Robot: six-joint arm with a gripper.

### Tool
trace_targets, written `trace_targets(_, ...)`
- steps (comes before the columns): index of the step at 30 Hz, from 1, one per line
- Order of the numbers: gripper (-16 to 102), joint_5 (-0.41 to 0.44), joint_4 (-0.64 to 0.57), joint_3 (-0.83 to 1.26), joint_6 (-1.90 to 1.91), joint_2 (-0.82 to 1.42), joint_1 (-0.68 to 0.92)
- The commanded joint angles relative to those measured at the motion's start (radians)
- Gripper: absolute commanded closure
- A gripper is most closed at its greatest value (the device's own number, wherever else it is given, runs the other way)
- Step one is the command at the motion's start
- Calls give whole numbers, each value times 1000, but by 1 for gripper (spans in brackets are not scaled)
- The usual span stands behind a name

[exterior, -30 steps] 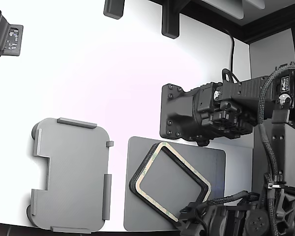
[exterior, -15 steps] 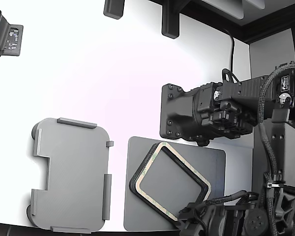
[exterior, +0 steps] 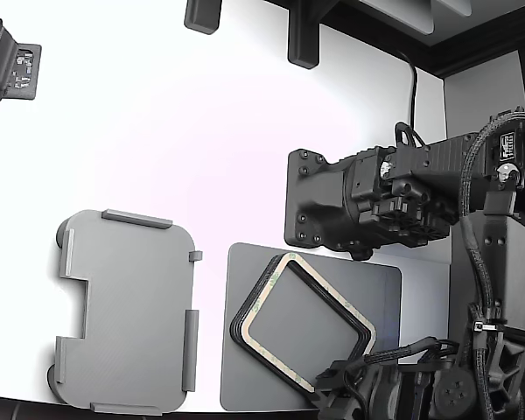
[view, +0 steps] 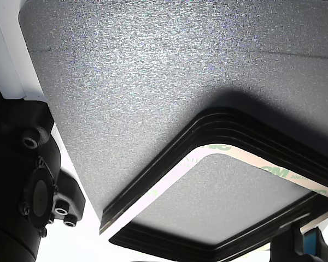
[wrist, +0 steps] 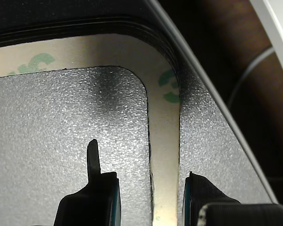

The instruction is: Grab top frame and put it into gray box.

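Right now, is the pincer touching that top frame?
Cannot tell. In the wrist view the pincer straddles one side of the top frame, fingers either side, but neither contact nor a gap shows plainly.

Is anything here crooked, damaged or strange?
The frame pile lies turned at an angle on the dark mat, not square with it, while the gray box lies straight. No damage or spill shows.

The top frame [wrist: 164,155] under my pincer has a matt, paper-like beige face with green marks. The dark gray mat [wrist: 61,141] below looks rough and pebbled. The gray box [exterior: 127,311] looks like smooth matt plastic. The white table [exterior: 201,131] is matt.
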Motion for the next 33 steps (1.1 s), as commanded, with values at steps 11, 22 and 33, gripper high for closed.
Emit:
trace_targets(11, 39, 5, -23, -8, 5, 32, -11)
trace_targets(22, 44, 9, -48, 15, 5, 43, -11)
trace_targets(33, 96, 40, -71, -11, 8, 44, -11)
